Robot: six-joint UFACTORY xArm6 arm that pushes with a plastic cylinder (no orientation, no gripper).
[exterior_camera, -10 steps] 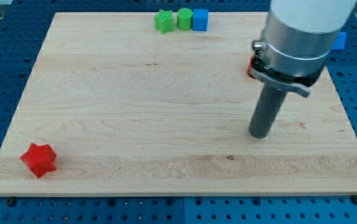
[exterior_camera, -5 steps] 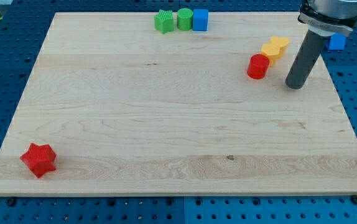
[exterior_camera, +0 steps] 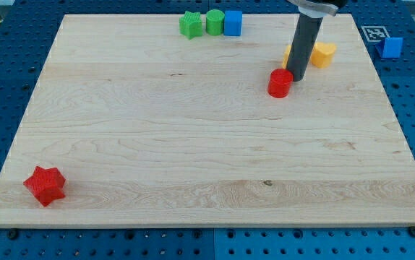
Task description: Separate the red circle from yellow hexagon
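Note:
The red circle (exterior_camera: pixel 280 83) lies on the wooden board at the view's upper right. My tip (exterior_camera: pixel 298 76) stands right beside it, on its upper right side, touching or nearly touching it. A yellow block (exterior_camera: pixel 324 53), apparently a heart, lies to the right of the rod. A second orange-yellow block (exterior_camera: pixel 287 55) shows partly behind the rod on its left; its shape is mostly hidden. The rod stands between the red circle and the yellow blocks.
A green star (exterior_camera: pixel 189 24), a green circle (exterior_camera: pixel 214 22) and a blue cube (exterior_camera: pixel 233 22) sit in a row at the board's top edge. A red star (exterior_camera: pixel 45 185) lies at the bottom left. A small blue block (exterior_camera: pixel 391 48) lies off the board at the right.
My tip has swept up and to the left, from the board's right to between the blocks. The red circle has slid left and down, away from the yellow blocks.

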